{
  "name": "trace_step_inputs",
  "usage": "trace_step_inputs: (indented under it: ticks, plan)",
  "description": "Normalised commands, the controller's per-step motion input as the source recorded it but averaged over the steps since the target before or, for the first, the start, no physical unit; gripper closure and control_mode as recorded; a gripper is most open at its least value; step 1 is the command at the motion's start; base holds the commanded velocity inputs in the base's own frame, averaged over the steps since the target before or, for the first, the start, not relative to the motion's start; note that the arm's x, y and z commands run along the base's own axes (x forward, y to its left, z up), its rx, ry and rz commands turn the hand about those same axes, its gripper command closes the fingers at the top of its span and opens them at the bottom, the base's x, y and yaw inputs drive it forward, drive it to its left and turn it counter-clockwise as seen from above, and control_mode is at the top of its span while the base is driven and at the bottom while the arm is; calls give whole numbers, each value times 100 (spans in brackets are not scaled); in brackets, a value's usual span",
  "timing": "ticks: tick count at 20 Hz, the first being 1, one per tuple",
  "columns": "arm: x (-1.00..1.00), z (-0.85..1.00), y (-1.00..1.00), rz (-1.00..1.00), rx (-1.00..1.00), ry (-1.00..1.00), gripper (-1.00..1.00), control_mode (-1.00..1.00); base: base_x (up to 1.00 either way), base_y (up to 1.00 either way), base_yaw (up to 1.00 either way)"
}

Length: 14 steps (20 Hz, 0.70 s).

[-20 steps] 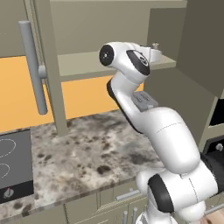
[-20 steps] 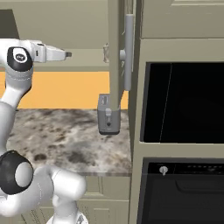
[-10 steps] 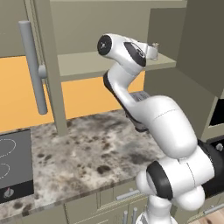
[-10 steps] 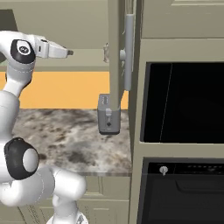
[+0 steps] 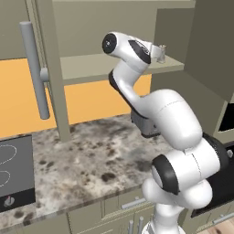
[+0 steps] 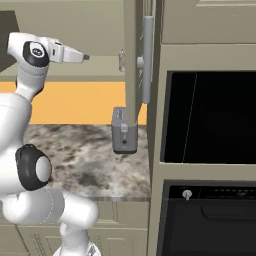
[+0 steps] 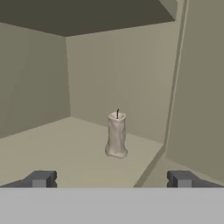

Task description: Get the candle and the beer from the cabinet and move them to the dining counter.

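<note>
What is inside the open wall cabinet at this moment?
The candle stands upright on the cabinet shelf, ahead of the open gripper. No bottle is visible; the arm and door hide parts of the shelf in the base views.

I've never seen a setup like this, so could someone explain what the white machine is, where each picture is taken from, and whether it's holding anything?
It is a white robot arm in a computer-drawn kitchen. Two pictures come from cameras riding behind it, left and right. The third looks out from its hand, with two dark fingertips at the bottom. The hand reaches into an open wall cabinet, towards a small pale candle standing on its shelf. The jaws are open and hold nothing. Below, a toaster stands on the granite worktop.
</note>
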Motion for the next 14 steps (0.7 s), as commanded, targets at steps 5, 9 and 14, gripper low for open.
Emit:
trace_step_inputs:
  ticks: [5, 9, 14]
  plan:
    - [35, -1, -20, 0, 1, 0, -100, -100, 0, 0, 0]
    - [17, -8, -45, 0, 0, 0, -100, -100, 0, 0, 0]
    - [13, -3, -34, 0, 1, 0, -100, -100, 0, 0, 0]
